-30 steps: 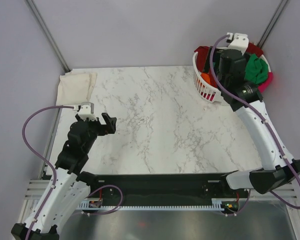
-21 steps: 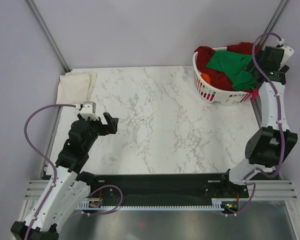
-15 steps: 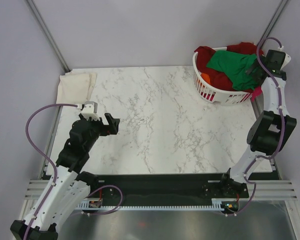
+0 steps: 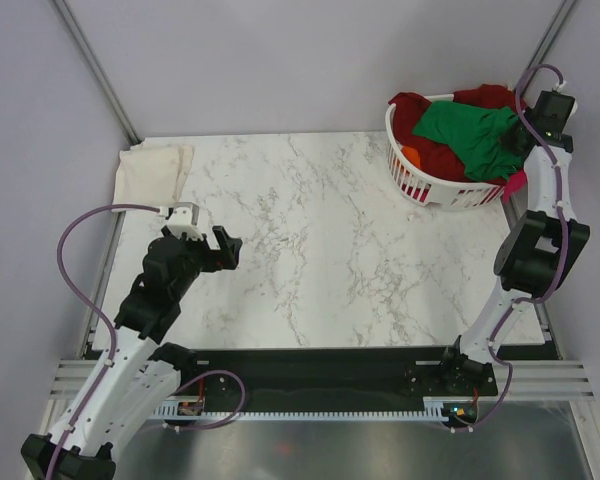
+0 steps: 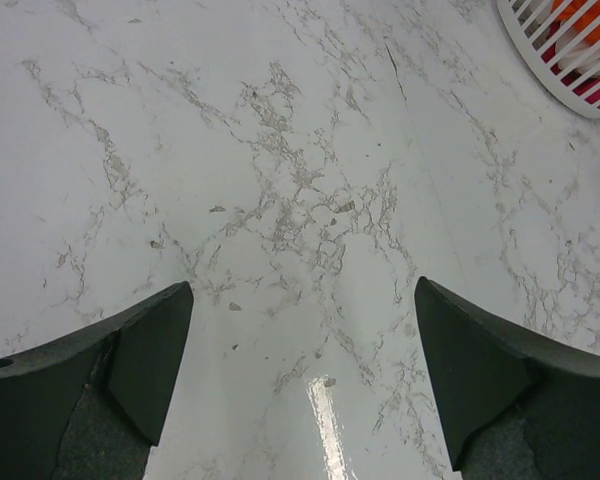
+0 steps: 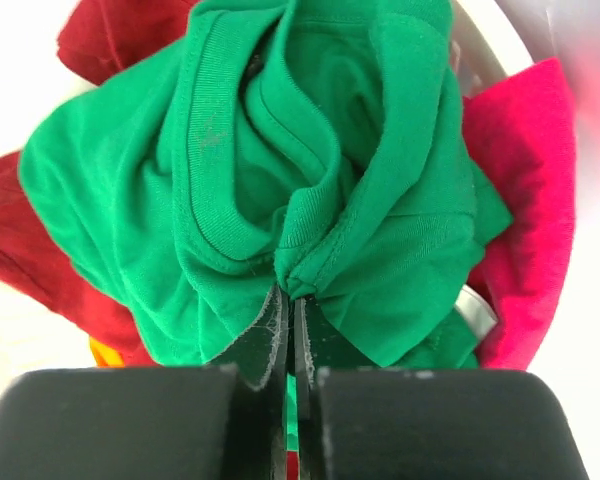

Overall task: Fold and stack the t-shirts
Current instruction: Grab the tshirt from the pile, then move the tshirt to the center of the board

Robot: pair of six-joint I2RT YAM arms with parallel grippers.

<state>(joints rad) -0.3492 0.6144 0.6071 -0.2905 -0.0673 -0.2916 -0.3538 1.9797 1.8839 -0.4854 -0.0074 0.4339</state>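
**A:** Overhead view: where are the shirts lying?

**B:** The green shirt (image 4: 460,130) is lying on top of the pile in the white basket (image 4: 425,188), which is sitting at the far right corner of the table (image 4: 330,230). A dark red shirt (image 4: 417,108) is lying beneath it. An orange shirt (image 4: 411,156) is showing through the basket's slats. A cream shirt (image 4: 155,170) is lying flat at the far left corner.

**A:** And the grippers?

**B:** The right gripper (image 4: 517,135) is reaching into the basket from its right side, at the edge of the green shirt. The left gripper (image 4: 223,250) is hovering over bare table, well apart from every shirt.

**A:** Left wrist view?

**B:** The left gripper (image 5: 302,290) is holding its jaws wide apart, with nothing between them. Marble is showing below, and a corner of the basket is showing at the upper right.

**A:** Right wrist view?

**B:** The right gripper (image 6: 288,300) is pinching a bunched fold of the green shirt (image 6: 280,150), with its jaws pressed narrow on the cloth. The dark red shirt is lying to the left, and a pink-red cloth (image 6: 525,200) is lying to the right.
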